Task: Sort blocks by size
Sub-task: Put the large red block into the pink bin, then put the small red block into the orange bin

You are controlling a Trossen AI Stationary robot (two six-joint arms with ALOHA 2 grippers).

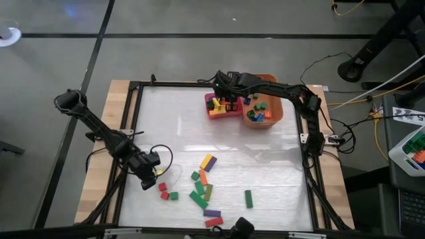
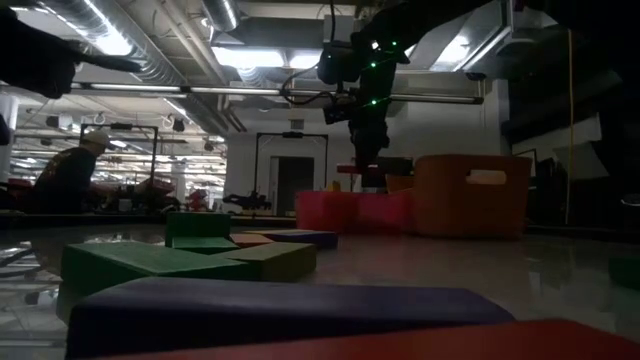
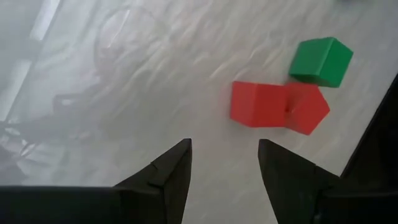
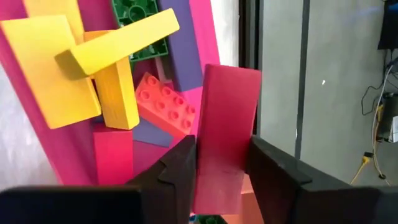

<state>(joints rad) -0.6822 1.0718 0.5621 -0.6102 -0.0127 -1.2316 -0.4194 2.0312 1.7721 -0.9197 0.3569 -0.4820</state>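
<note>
One red bar [image 4: 225,134] in R end effector [image 4: 221,168]

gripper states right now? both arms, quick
Left gripper: open, empty, just short of two red cubes and a green cube.
Right gripper: shut on a red bar, over the pink tray.

pink square tray [image 1: 214,112] near table's far edge, orange oval tub [image 1: 273,117] just beside it. person [image 2: 62,180] in room beyond. cables [image 1: 388,86] on floor.
</note>
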